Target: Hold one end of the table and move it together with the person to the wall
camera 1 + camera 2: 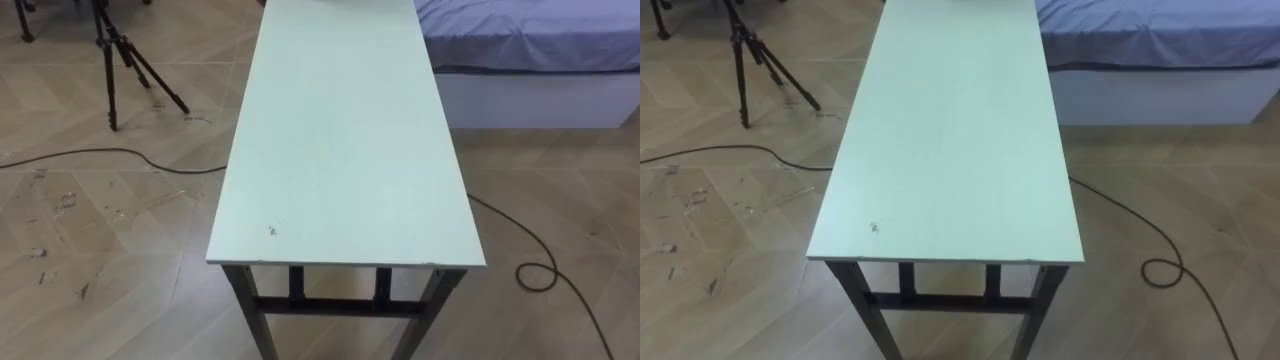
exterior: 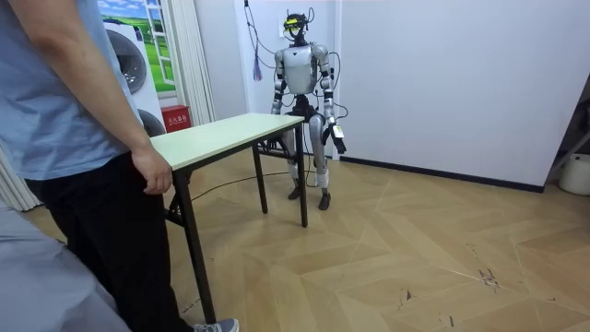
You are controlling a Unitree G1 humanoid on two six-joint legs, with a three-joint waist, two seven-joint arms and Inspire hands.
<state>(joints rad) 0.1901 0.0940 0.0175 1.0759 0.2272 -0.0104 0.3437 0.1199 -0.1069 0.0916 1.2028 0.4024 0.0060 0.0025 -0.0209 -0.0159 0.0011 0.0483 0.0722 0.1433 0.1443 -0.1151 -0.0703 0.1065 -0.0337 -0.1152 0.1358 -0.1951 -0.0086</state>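
Table (image 1: pixel 345 140) stands on the floor (image 1: pixel 100 230) right in front of me, its tabletop running away beside the bed (image 1: pixel 530 40). A person's hand (image 2: pixel 155 173) is at the far end's edge. My left hand (image 2: pixel 338 140) hangs by the thigh; I cannot tell its grip.

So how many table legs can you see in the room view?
3 legs: one beside the person, two at the robot's end. A fourth may be hidden behind the person.
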